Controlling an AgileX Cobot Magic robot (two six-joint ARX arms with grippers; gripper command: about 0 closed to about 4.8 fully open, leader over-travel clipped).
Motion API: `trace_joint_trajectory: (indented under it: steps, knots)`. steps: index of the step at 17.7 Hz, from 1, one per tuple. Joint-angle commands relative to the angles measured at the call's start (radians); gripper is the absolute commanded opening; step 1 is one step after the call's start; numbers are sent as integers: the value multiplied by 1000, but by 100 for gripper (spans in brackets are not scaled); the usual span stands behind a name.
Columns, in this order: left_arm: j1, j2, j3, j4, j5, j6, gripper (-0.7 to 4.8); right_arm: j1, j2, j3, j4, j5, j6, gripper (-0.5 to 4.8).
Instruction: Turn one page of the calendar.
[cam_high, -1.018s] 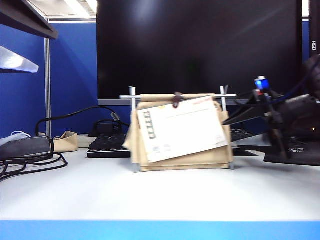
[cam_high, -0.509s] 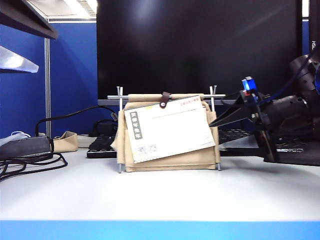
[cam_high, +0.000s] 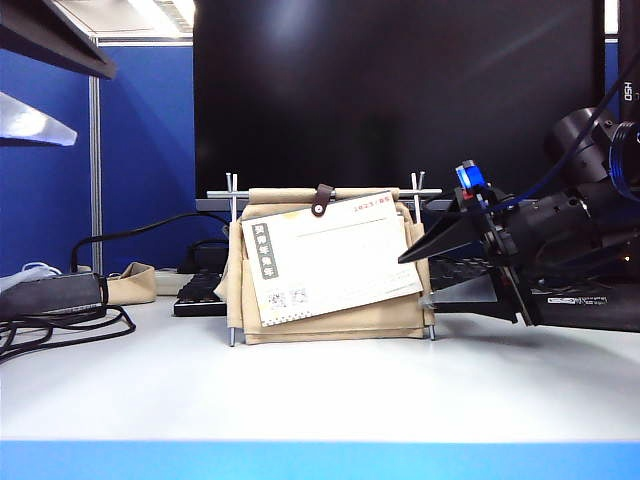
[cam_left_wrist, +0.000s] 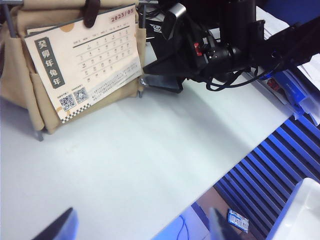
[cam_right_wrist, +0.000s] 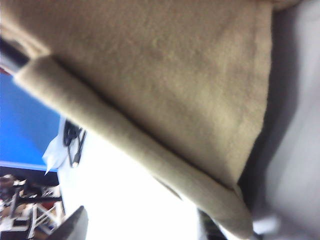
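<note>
Right claw (cam_high: 412, 278) sits at the calendar's (cam_high: 330, 262) three o'clock edge, jaws spread wide, upper finger (cam_high: 440, 236) against the page's (cam_high: 328, 268) right margin, lower one down by the table (cam_high: 330, 385); whether it actually pinches paper, I cannot tell. Its own camera sees beige canvas (cam_right_wrist: 165, 85) up close. The page hangs tilted from a brown strap (cam_high: 321, 200). Left claw (cam_left_wrist: 142, 227) hovers wide open and empty above the table, well apart from the calendar.

Calendar (cam_high: 330, 265) stands mid-surface (cam_high: 320, 390), before the monitor (cam_high: 400, 95) and keyboard (cam_high: 205, 292); its page (cam_high: 330, 258) hangs tilted across the front. Right gripper (cam_high: 415, 275) just beside its right edge, jaws apart. Left gripper (cam_left_wrist: 142, 227) hovers well apart, jaws wide.
</note>
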Motion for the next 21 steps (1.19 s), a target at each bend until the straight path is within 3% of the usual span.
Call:
trace_joint_trajectory:
  steps: [1, 7, 10, 13, 21]
  knots:
    - [0, -1, 4, 8, 8, -2, 345, 2, -3, 3, 62, 5, 19, 279]
    - [0, -1, 4, 8, 8, -2, 345, 2, -3, 4, 160, -6, 95, 276]
    - [0, -1, 4, 9, 3, 2, 345, 3, -3, 3, 159, -70, 98, 260]
    - [0, -1, 4, 24, -14, 5, 345, 4, -3, 3, 151, -71, 98, 232]
    - [0, 0, 4, 31, -15, 24, 345, 112, -3, -20, 143, -74, 83, 230]
